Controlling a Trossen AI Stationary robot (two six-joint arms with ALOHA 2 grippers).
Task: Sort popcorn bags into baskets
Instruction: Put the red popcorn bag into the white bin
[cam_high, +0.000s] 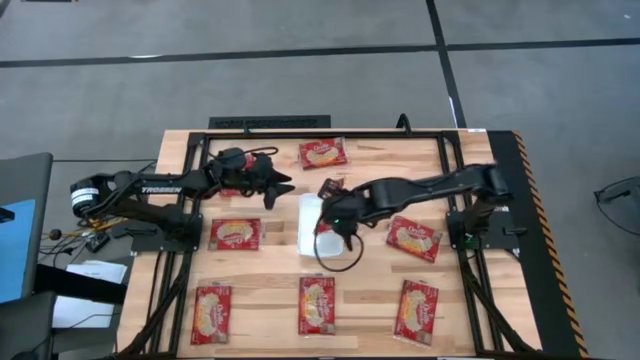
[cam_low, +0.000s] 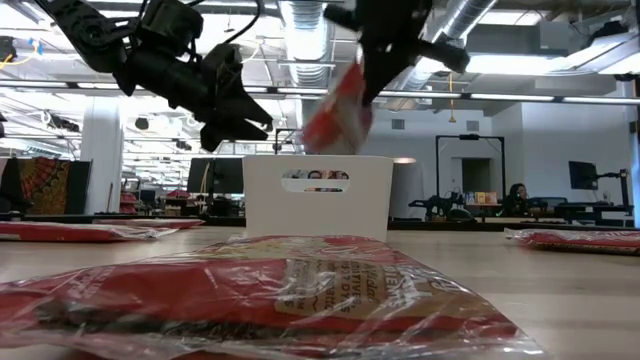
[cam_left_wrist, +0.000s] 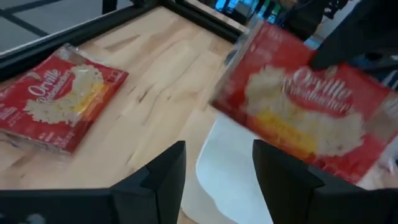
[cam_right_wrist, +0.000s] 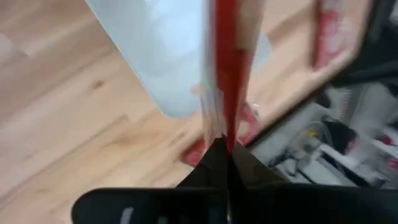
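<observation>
A wooden table carries two dark arms reaching toward its middle. The right arm stretches in from the right side, its right gripper clamped on a red popcorn bag that hangs tilted in the air just above the white basket. The left arm extends from the left side, its left gripper parted and empty, hovering beside the basket's left edge. Six more popcorn bags lie flat around the basket; another bag is mostly hidden beneath the left arm. From above, the right arm covers much of the basket. The part of the basket's inside that shows looks empty.
</observation>
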